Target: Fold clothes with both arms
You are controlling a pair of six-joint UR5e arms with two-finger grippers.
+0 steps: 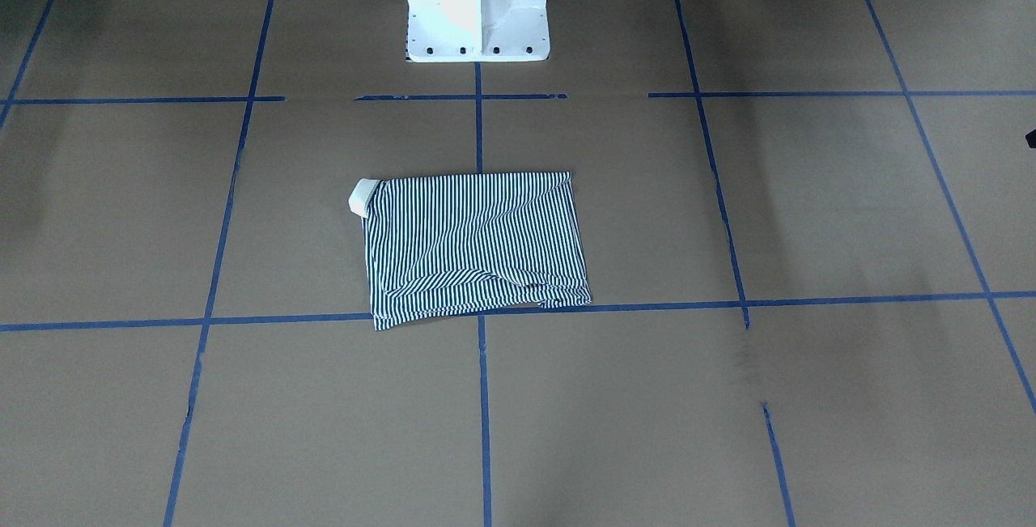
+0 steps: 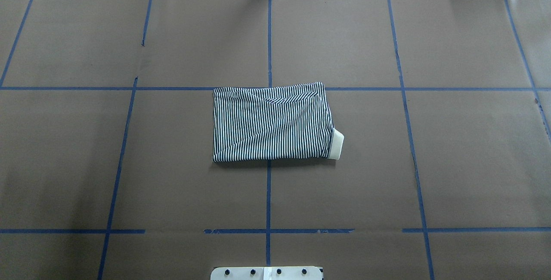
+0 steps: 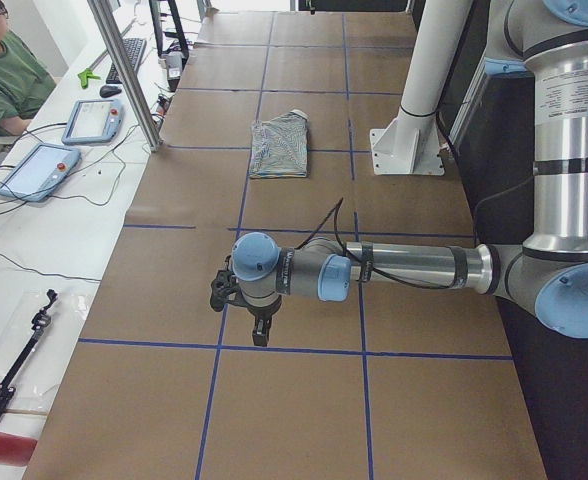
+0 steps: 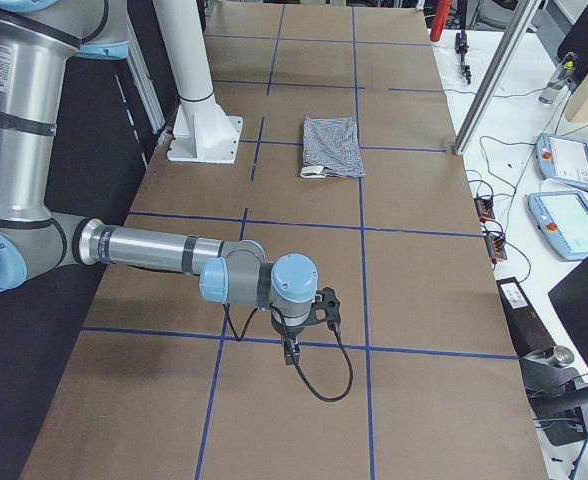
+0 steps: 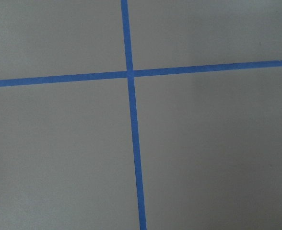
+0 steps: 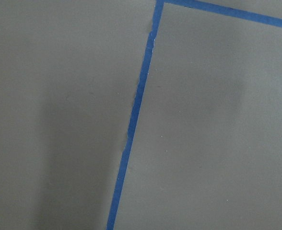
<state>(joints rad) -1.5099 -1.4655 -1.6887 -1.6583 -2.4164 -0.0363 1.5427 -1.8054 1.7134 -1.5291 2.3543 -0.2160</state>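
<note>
Shirt (image 2: 273, 125): folded to a compact rectangle and lying flat mid-table, straddling the centre tape (image 2: 268, 194) line. Its far edge lies along a cross line of tape. The cream collar (image 2: 337, 144) pokes out at the near corner on the robot's right. A diagonal fold shows along the far edge. Nothing touches the shirt.

Left gripper (image 3: 261, 335): pointing down, well apart from the shirt toward the table's left end, above a tape line. It shows only in the left side view, so how far open it is cannot be told. No cloth hangs from it. The left arm (image 3: 404, 268) forearm is stretched out level over the table (image 2: 129, 164). The left wrist view shows only bare brown paper and a tape crossing, with no fingers in frame.

Right gripper (image 4: 292, 355): pointing down, well apart from the shirt toward the table's right end, near a tape line. It shows only in the right side view, so its opening cannot be told. A black cable loops beneath it. The right arm (image 4: 154, 250) forearm is level. The right wrist view shows only paper and a tape corner.

Pedestal (image 1: 477, 1): white, at the robot's edge, in line with the shirt.

Operator (image 3: 4, 70): seated beside the table, with two pendants (image 3: 39, 170) on the side bench.
</note>
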